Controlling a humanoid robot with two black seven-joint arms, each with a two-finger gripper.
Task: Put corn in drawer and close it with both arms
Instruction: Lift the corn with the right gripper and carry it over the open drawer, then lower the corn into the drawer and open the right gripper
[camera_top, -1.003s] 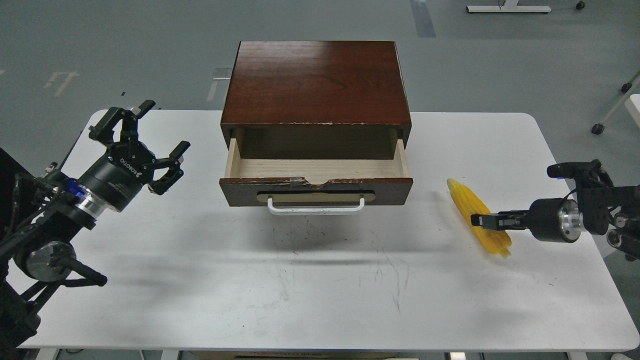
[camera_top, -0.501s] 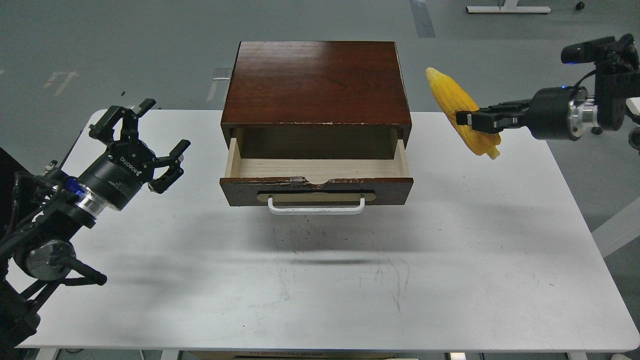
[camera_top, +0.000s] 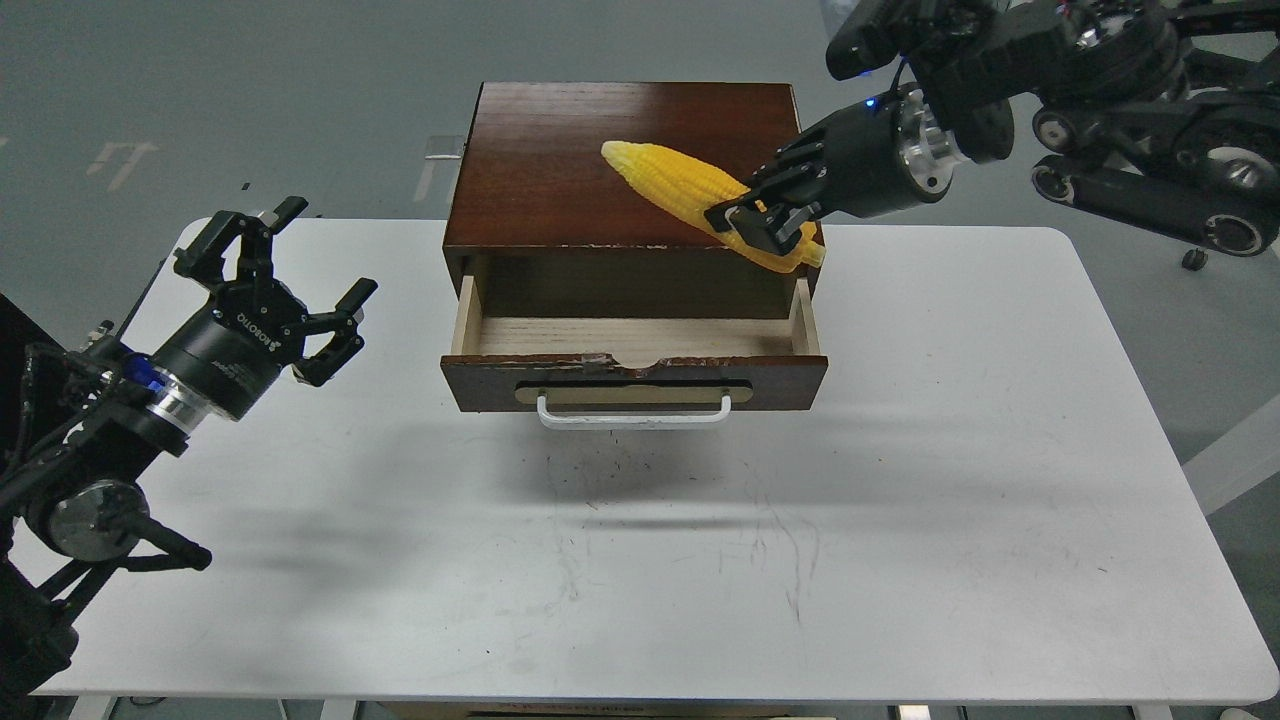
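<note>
White bench (camera_top: 900, 560): drawer (camera_top: 634, 380) open. Right claw (camera_top: 765, 218) clamped near the corn's (camera_top: 690, 195) thick end, aloft; left claw (camera_top: 275, 275) spread, idle. Corn looks light, stiff, ridged; a mid-body hold would balance better.

corn (camera_top: 685, 190): yellow, rows of kernels
drawer (camera_top: 634, 377): dark reddish-brown front, beige oval plate, white handle, pale wood inside
cabinet top (camera_top: 560, 165): glossy reddish-brown wood grain
table (camera_top: 900, 520): white, grey scuffs
grippers: black
</note>
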